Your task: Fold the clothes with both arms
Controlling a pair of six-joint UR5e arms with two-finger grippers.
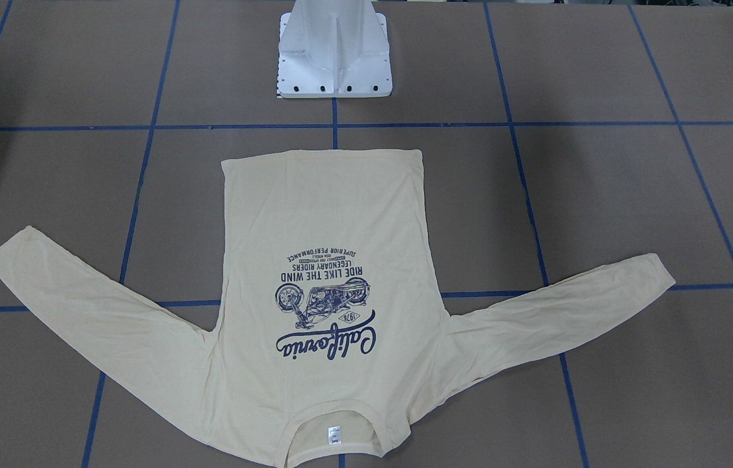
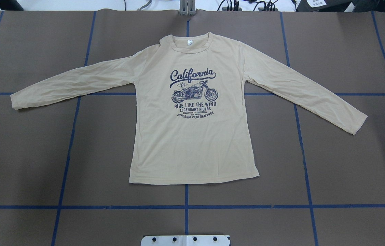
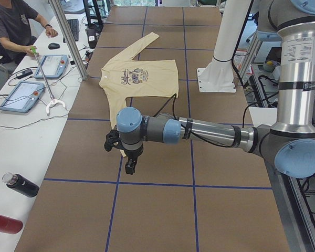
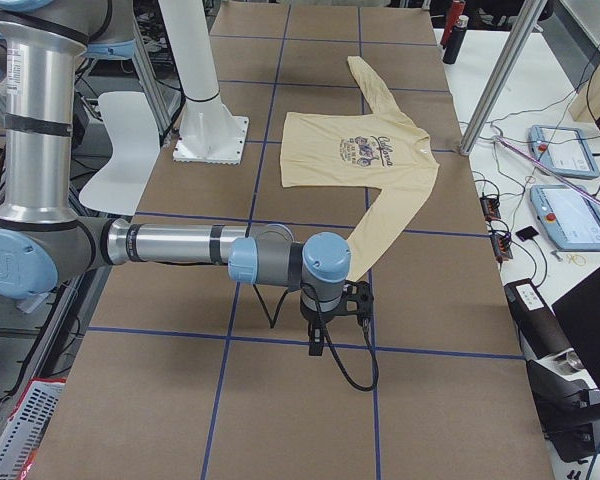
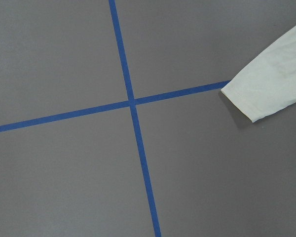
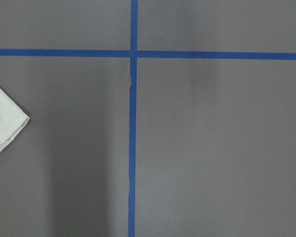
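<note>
Lying flat, thin knit T-shirt [image 2: 192,136] spreads both sleeves.

**Navy lettering on the T-shirt's chest**

The only readable text stands in the navy print [image 2: 193,92] on the cream-yellow T-shirt [image 2: 192,147]. Top to bottom in the overhead view it reads:

- "California" in script
- "1976" in a small diamond badge
- "RIDE LIKE THE WIND" below the motorcycle drawing
- "LEGENDARY RIDERS"
- two tiny lines too small to read
- an arched "SUPERIOR PERFORMANCE"

In the front-facing view the same words appear upside down. The white neck label [image 2: 189,42] bears marks too small to read. So does a white sticker [image 3: 296,51] on the left arm [image 3: 210,132].
</note>
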